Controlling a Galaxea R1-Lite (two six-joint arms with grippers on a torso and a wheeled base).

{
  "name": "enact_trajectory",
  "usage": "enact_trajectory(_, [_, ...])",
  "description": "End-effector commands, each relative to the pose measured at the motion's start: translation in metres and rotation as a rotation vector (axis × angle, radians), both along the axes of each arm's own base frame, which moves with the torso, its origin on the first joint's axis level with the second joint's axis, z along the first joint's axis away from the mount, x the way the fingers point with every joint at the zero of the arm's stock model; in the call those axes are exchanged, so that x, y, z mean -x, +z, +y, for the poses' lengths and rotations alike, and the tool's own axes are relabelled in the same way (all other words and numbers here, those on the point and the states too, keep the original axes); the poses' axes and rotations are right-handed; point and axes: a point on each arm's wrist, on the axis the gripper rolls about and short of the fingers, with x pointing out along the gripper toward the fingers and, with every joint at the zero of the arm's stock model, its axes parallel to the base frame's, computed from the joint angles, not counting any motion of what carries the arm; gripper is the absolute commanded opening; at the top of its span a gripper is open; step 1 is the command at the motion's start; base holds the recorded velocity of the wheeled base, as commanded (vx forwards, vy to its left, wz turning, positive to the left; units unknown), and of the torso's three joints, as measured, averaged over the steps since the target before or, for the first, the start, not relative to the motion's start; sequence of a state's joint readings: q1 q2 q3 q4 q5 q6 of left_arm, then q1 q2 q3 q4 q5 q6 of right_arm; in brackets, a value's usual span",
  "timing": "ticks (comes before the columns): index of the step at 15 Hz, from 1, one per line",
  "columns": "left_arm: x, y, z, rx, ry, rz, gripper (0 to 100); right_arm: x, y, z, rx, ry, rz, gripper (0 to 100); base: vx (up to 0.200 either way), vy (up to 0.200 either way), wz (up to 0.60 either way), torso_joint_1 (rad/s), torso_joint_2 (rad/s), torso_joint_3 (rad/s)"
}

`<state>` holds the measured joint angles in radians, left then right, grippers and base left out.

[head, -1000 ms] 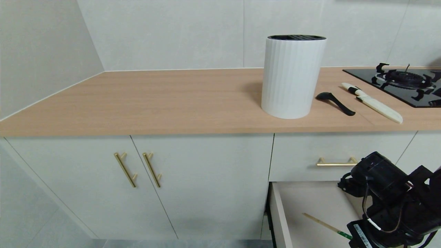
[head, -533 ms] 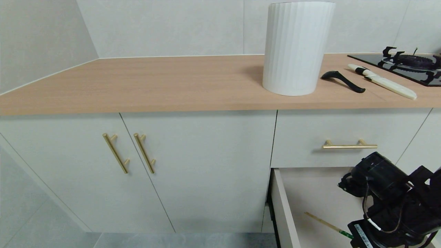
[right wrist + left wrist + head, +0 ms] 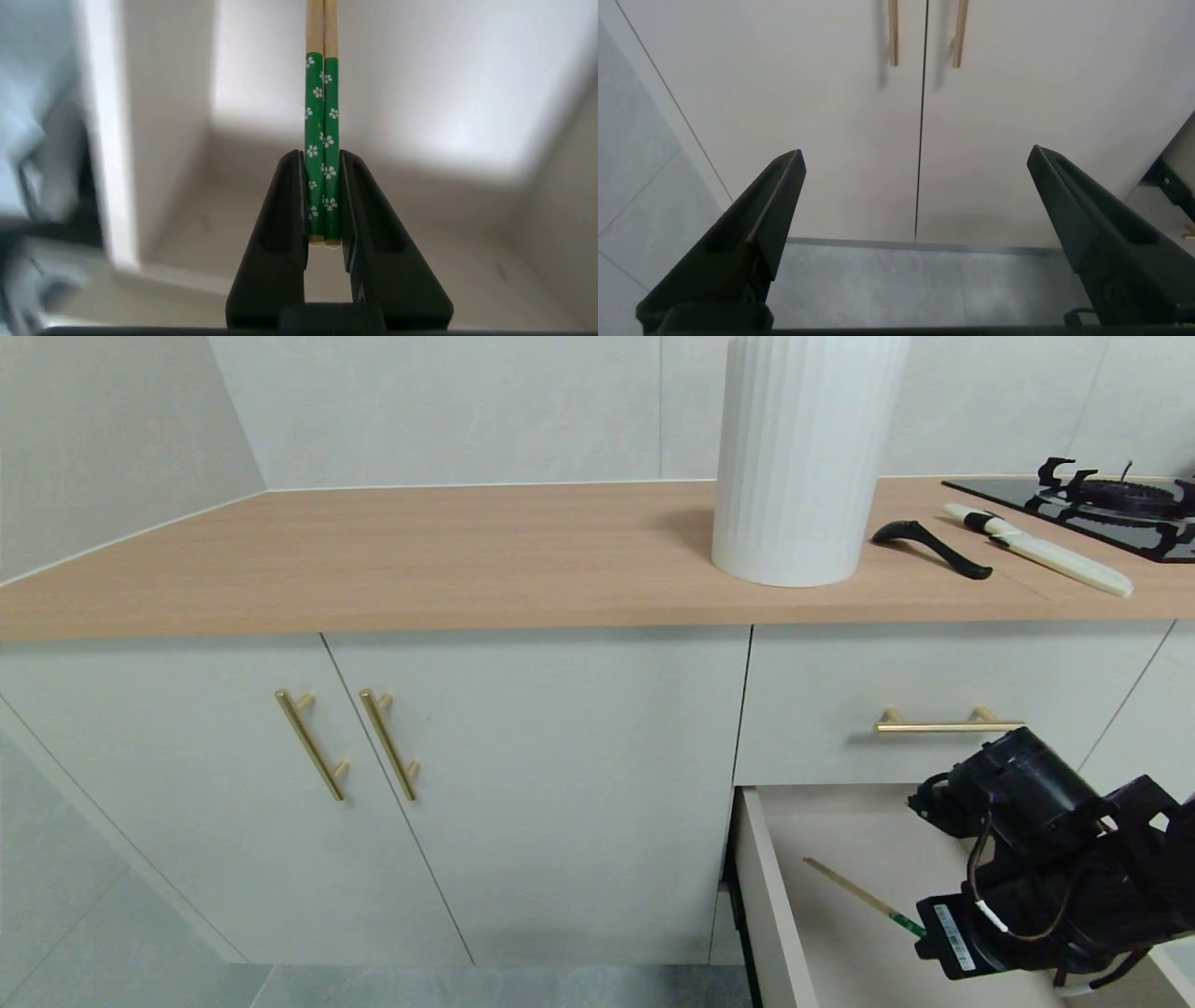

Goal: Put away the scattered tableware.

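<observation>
My right tool (image 3: 324, 166) is clenched on a pair of wooden chopsticks (image 3: 323, 89) with green flowered ends. It grips them by that green part, and the bare wood points away from the jaws into the open drawer (image 3: 761, 887) below the tabletop (image 3: 420, 551). From the head view the chopsticks slant down over the pale drawer floor, though I cannot tell whether their far tips touch it. My left tool (image 3: 915, 157) hangs low with its jaws spread wide and nothing between them, facing the two white cabinet doors (image 3: 924, 140) with their brass handles. Up on the tabletop a tall white ribbed holder (image 3: 803, 457) stands upright. Just beside it, toward my right, lies a black utensil (image 3: 929, 548), probably a spoon or small ladle, though its shape is hard to make out from this low angle. A white knife (image 3: 1046, 553) with a black band on its handle lies farther right, apart from the black utensil and near the edge of the black gas hob (image 3: 1111, 504). A closed drawer front with a brass bar handle (image 3: 948, 723) sits directly above the open drawer.
</observation>
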<state>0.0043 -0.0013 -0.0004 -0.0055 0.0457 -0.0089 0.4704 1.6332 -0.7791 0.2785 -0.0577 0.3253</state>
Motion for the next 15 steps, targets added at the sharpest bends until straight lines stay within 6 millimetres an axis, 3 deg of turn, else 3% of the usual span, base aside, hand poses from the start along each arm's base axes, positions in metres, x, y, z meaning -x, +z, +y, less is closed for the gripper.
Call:
enact_trajectory(1, [0.0, 0.0, 0.0, 0.0, 0.001, 0.001, 100, -0.002, -0.005, 0.0, -0.019, -0.01, -0.031, 0, 0.0, 0.0, 0.0, 0.0, 0.0, 0.0])
enact_trajectory(5, [0.0, 0.0, 0.0, 0.0, 0.001, 0.001, 100, -0.025, -0.039, 0.01, -0.046, -0.063, -0.057, 0, 0.0, 0.0, 0.0, 0.0, 0.0, 0.0])
enact_trajectory(9, [0.0, 0.0, 0.0, 0.0, 0.001, 0.001, 100, -0.043, -0.084, 0.013, -0.018, -0.087, -0.014, 0, 0.0, 0.0, 0.0, 0.0, 0.0, 0.0])
enact_trajectory(15, [0.0, 0.0, 0.0, 0.0, 0.001, 0.001, 100, -0.048, -0.121, 0.014, 0.045, -0.107, 0.018, 0, 0.0, 0.0, 0.0, 0.0, 0.0, 0.0])
